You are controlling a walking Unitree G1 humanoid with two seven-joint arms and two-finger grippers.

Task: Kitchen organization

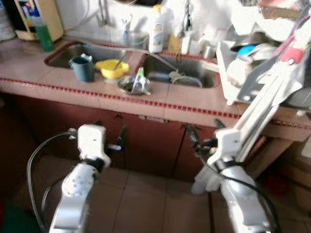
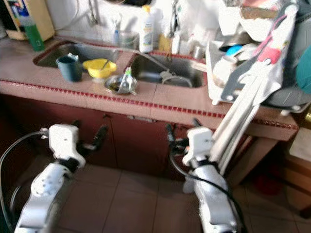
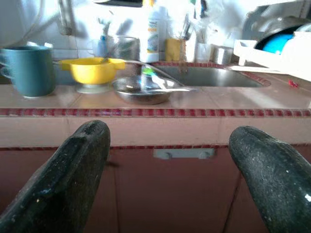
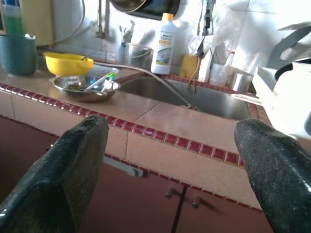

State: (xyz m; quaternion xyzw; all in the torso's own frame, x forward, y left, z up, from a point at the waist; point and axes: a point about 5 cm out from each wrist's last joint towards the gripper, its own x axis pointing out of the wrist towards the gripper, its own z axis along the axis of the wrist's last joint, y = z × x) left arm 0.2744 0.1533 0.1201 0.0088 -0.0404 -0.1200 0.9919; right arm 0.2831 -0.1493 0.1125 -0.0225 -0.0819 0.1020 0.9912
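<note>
steel bowl [image 1: 134,84] sits on the tiled counter [image 1: 194,104], on the strip between the two sink basins, near the front edge. a green-tipped utensil [image 1: 139,77] lies in it, tilted. just behind the bowl: yellow bowl [image 1: 112,68], with something thin standing in it, cannot tell what. beside that, to my left, a teal mug [image 1: 82,68] at the rim of the left basin [image 1: 65,54]. right basin [image 1: 187,73] has a hose running across it. white bottle [image 1: 156,30] upright against the back wall, between the basins. green bottle [image 1: 43,34] at the far left of the counter. white dish rack [image 1: 252,73] at the right end, stacked with dishes, one of them blue.

my left gripper [image 1: 109,138] is held low in front of the brown cabinet doors [image 1: 146,141], below the counter edge, fingers spread wide, nothing between them. my right gripper [image 1: 204,133] likewise: low before the cabinet, fingers wide apart, holding nothing. both are well apart from the steel bowl.
</note>
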